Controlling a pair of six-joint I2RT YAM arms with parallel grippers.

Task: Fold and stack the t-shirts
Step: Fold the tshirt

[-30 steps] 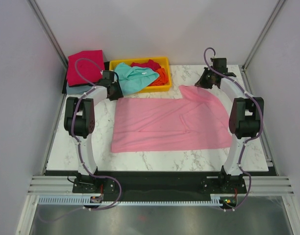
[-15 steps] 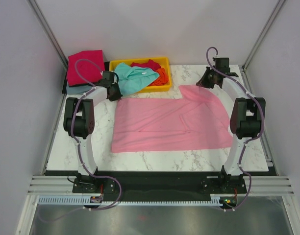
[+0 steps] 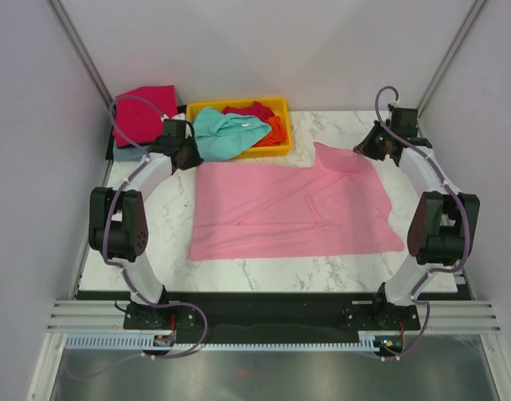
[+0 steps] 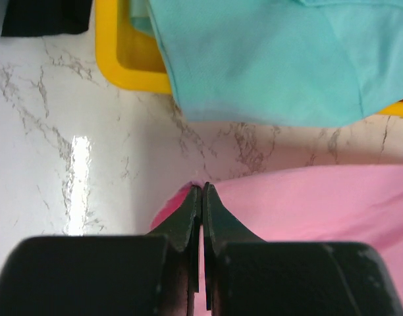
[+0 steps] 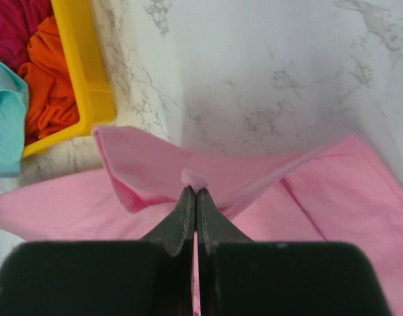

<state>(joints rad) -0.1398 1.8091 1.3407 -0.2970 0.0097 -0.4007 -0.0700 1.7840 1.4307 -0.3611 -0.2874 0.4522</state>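
At centre frame in each wrist view, the left gripper and right gripper are pinched fully closed on the pink tee: the left on its upper-left corner, the right on a tuck of cloth at its upper-right corner, which stands up in a small peak. Its remaining cloth lies spread flat across the middle of the marble table. Behind it, at upper centre of the overhead view, a teal tee drapes over the front-left rim of the yellow tray, which also holds a red tee and an orange tee, while a crimson tee sits on a grey-blue tee at upper left.
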